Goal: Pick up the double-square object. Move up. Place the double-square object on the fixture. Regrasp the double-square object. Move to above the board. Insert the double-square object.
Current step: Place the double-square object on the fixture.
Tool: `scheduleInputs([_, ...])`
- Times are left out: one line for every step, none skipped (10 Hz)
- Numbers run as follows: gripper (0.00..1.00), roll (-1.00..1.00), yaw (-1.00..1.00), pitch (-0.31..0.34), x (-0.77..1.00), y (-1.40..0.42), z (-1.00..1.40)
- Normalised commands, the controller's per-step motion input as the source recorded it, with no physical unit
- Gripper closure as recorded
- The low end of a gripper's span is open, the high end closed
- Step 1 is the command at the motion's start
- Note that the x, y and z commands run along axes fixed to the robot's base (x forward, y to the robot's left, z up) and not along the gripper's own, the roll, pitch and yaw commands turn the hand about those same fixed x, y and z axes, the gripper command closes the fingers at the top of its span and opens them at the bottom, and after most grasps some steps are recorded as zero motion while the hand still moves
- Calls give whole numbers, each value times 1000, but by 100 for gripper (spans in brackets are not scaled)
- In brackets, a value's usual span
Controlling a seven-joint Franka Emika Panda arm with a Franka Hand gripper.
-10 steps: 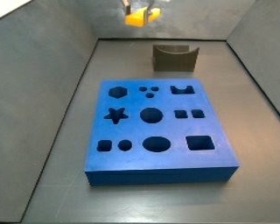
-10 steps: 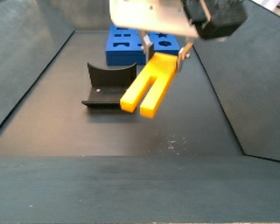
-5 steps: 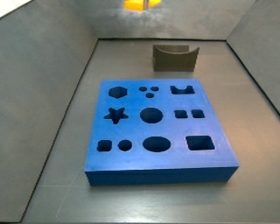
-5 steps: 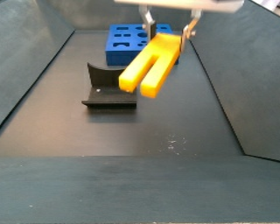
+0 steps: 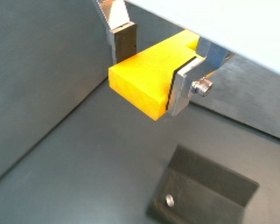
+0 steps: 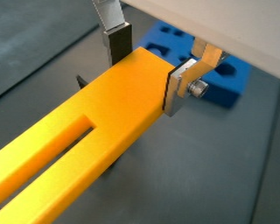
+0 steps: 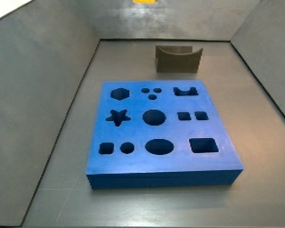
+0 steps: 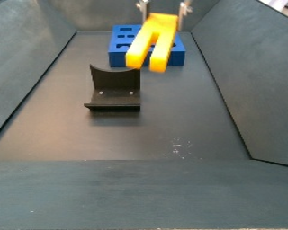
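The double-square object (image 6: pixel 90 131) is a long yellow block with two prongs, and my gripper (image 6: pixel 150 68) is shut on its solid end. A wrist view shows that blunt end (image 5: pixel 152 74) clamped between the silver fingers (image 5: pixel 185 86). In a side view the object (image 8: pixel 153 42) hangs tilted high in the air, prongs down, above and to the right of the fixture (image 8: pixel 112 88), with only the fingertips of the gripper (image 8: pixel 165 9) showing at the frame's top. Only a yellow sliver (image 7: pixel 146 2) shows in a side view. The blue board (image 7: pixel 163 134) lies flat on the floor.
The fixture (image 7: pixel 177 59) stands just beyond the board's far end, and its base plate (image 5: pixel 206 188) lies below the gripper. The board (image 8: pixel 120 43) sits behind the fixture in a side view. Sloping grey walls (image 7: pixel 44 80) enclose the floor on both sides.
The gripper has risen with the double-square object still in it. It has left the top of one side view almost entirely and sits higher in the other.
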Motion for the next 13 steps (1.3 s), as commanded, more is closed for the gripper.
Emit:
scheduleInputs([100, -185, 797, 133, 1000, -398, 86])
scheduleInputs([100, -172, 564, 147, 1000, -281, 67])
scheduleInputs([100, -145, 373, 148, 1000, -205, 50])
scheduleInputs([100, -106, 241, 148, 1000, -148, 31])
scheduleInputs([100, -89, 134, 153, 969, -90, 22])
scheduleInputs([100, -88, 83, 155, 918, -49, 21])
scheduleInputs([100, -88, 59, 154, 865, -32, 14])
scheduleInputs([100, -87, 46, 148, 816, -24, 5])
scheduleInputs([100, -83, 38, 151, 747, -17, 9])
scheduleInputs([100, -80, 35, 156, 693, -13, 12])
scheduleInputs([100, -79, 33, 162, 633, -12, 7])
scheduleInputs([100, -1000, 31, 53, 894, -358, -239])
scheduleInputs([100, -1000, 30, 53, 861, -348, -232])
